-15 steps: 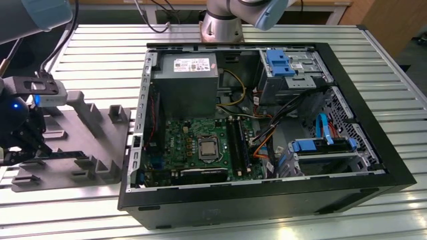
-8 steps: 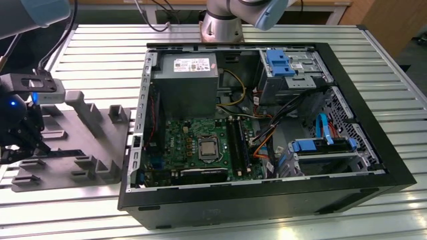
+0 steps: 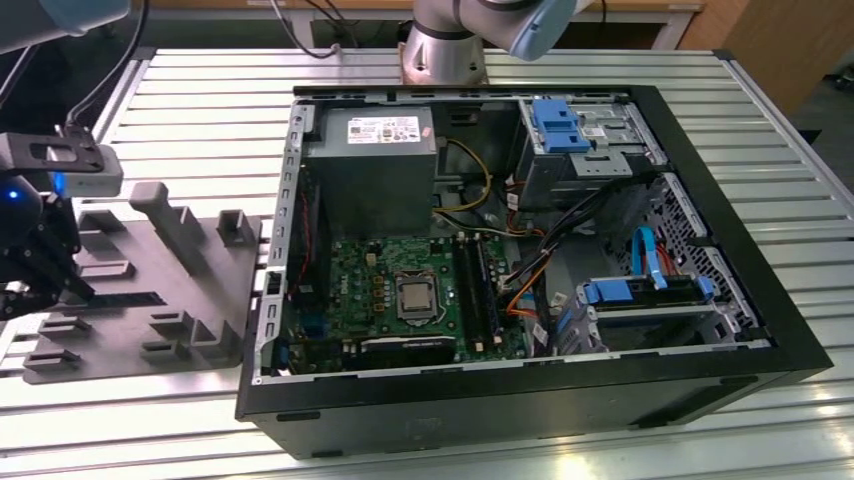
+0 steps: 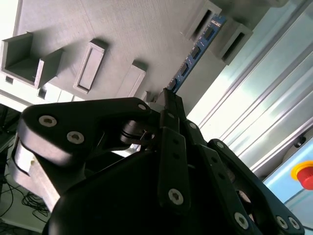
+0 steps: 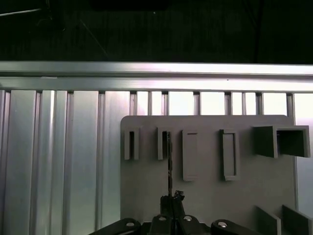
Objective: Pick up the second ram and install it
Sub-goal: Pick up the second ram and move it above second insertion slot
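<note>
Desk (image 3: 747,110): ribbed metal slats carry everything; a red button sits on a pale blue box beyond its edge in the second wrist view.
Case (image 3: 534,400): a black computer tower lies on its side, open, over the middle and the exterior view's right.
Power supply (image 3: 374,160): a grey box in the case's far left corner.
Board (image 3: 354,270): a green motherboard fills the near left part of the case, with a bare silver processor (image 3: 414,297) in the middle.
Slots (image 3: 477,290): long black memory slots run near to far, just right of the processor; what they hold cannot be told.
Tray (image 3: 127,320): a grey moulded plate with upright posts and narrow pockets lies on the desk left of the case, a little apart from it.
Arm (image 3: 447,50): its base stands at the far edge of the desk, behind the case.
Gripper (image 3: 47,290): black, with a blue light, at the exterior view's far left, over the tray's left side.
Fingers (image 4: 172,115): drawn narrow, tips together on the near end of the ram.
Ram (image 4: 195,51): a thin board with dark chips, on edge over the tray. Its far end lies between two raised pockets. In the first wrist view it is a thin dark line (image 5: 169,166) running from the fingertips to one pocket. Whether it rests on the tray or is lifted clear cannot be told.
</note>
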`<state>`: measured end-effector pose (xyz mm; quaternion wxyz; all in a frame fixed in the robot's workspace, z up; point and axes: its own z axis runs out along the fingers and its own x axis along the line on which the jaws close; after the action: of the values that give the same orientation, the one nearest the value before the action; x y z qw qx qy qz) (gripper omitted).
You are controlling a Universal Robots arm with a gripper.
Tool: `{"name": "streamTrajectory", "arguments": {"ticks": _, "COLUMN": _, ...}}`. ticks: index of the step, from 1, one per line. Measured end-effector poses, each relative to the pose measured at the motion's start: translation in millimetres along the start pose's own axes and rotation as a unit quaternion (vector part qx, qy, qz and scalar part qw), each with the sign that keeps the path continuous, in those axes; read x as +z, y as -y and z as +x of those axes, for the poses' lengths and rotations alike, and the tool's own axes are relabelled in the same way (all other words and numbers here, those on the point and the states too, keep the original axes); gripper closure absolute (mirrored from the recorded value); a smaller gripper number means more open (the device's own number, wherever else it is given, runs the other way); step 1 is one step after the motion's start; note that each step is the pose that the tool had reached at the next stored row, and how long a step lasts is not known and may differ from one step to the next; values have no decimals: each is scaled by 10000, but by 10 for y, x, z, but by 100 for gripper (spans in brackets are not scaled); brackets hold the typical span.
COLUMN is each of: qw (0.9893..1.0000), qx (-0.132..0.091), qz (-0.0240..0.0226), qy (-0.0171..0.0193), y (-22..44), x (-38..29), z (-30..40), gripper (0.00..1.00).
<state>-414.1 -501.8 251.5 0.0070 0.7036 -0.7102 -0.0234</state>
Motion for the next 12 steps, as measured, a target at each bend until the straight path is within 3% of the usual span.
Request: {"name": "streamTrajectory", "arguments": {"ticks": 12, "qw": 10000, "qx": -1, "qz": 0, "qy": 13, "y": -11, "x": -210, "z": -5, "gripper": 89}}
